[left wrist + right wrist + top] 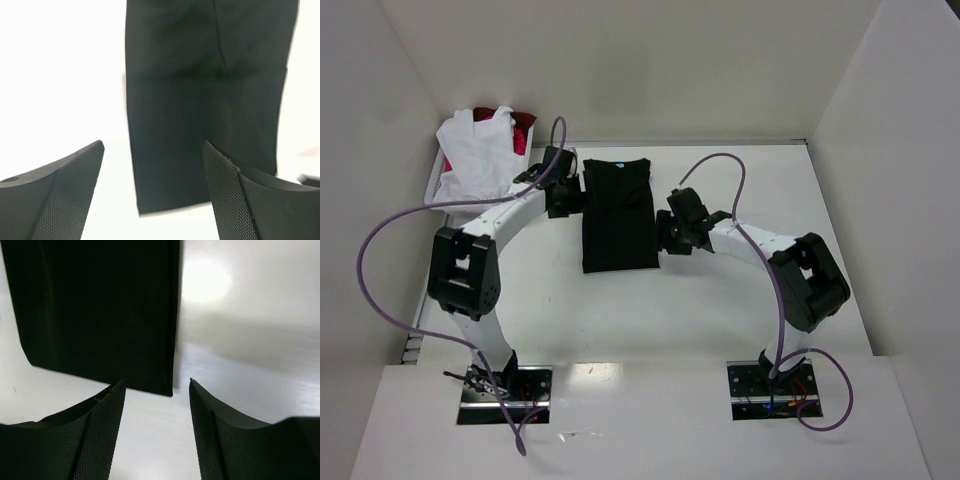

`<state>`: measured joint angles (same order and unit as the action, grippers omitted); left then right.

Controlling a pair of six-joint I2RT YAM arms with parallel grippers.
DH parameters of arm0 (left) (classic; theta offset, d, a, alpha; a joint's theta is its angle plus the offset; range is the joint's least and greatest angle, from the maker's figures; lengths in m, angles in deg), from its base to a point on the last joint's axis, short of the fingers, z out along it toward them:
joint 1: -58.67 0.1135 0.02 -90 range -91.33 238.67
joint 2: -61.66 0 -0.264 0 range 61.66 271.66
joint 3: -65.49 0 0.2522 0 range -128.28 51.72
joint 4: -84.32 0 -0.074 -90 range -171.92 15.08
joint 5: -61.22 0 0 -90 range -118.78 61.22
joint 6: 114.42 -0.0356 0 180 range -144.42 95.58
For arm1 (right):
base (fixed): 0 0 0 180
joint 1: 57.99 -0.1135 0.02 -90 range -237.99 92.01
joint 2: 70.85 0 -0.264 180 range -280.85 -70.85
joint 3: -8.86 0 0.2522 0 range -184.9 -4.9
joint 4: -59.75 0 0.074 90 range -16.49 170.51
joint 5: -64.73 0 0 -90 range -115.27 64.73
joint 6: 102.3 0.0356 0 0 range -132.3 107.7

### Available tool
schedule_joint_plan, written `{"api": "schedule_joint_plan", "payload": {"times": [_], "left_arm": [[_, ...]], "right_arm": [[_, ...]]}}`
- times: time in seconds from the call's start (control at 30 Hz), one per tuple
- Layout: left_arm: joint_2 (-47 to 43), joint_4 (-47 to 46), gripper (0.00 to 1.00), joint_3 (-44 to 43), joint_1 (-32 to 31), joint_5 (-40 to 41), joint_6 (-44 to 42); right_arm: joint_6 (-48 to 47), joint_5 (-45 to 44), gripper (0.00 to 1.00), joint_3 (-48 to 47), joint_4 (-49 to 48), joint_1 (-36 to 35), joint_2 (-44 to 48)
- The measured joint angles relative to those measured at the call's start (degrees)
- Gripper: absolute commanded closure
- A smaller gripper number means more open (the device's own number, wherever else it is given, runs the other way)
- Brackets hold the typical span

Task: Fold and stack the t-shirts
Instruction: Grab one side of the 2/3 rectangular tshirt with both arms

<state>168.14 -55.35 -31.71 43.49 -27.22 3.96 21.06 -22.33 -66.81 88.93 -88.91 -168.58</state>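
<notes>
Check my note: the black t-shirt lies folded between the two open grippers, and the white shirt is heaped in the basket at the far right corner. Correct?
No. The basket with the white shirt is at the far left corner, on the left arm's side; the top external view shows it. The rest holds: the black t-shirt lies folded between the open left gripper and right gripper.

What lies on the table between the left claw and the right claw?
The folded black t-shirt lies flat between the left claw and the right claw; the top view shows this.
</notes>
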Motion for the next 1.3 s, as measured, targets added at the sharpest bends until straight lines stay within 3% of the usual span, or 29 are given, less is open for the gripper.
{"api": "schedule_joint_plan", "payload": {"times": [0.17, 0.4, 0.63, 1.0, 1.2, 1.3], "left_arm": [[-9.25, 0.33, 0.12, 9.99, -0.17, -3.06, 0.52], [-10.86, 0.57, 0.17, 22.71, -0.87, -7.30, 3.89], [-10.86, -1.27, 0.26, 23.93, -2.23, -10.14, 6.60], [-10.86, -2.69, 0.35, 28.52, -2.27, -11.30, 8.13], [-10.25, -4.61, 0.45, 28.55, -2.27, -9.94, 9.38], [-9.60, -5.66, 0.51, 28.46, -2.27, -9.92, 9.79]], "right_arm": [[0.15, 1.11, 0.40, 2.12, 0.20, -2.64, 0.00], [0.90, 1.49, 0.43, 6.08, -0.31, -3.10, -0.13], [0.85, 2.40, 0.50, 5.95, -1.75, -3.10, -1.97], [0.94, 2.34, 0.52, 5.62, -3.21, -3.10, -2.75], [1.09, 2.03, 0.59, 5.07, -4.39, -3.10, -3.76], [1.05, 2.01, 0.68, 4.11, -4.74, -3.10, -4.74]]}}
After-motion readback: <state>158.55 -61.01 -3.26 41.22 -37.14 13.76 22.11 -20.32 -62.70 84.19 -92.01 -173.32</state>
